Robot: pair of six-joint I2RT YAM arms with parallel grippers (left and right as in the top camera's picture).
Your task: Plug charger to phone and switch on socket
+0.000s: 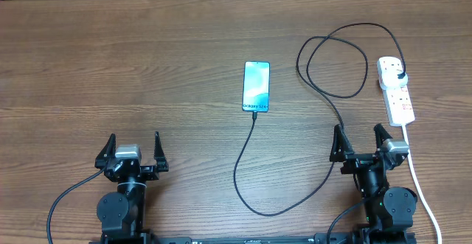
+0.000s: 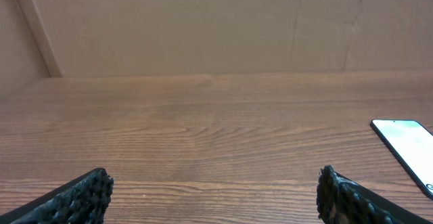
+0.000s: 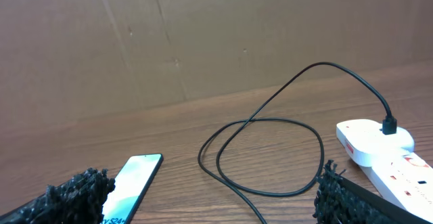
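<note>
— What's cut off?
— The white plastic socket point(image 3: 375, 139), cropped beside the right claw point(image 1: 358, 129); its switches are unreadable.
— And the claws?
— Left claw point(image 1: 133, 137) and right, both spread wide, holding nothing. The slim glossy phone point(image 1: 256, 86) lies ahead between them, with the thin black charger point(image 1: 234, 174) looping nearby.

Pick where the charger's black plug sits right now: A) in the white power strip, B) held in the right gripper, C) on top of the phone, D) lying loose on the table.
A: the black plug stands in the far-end outlet of the white power strip.
</note>
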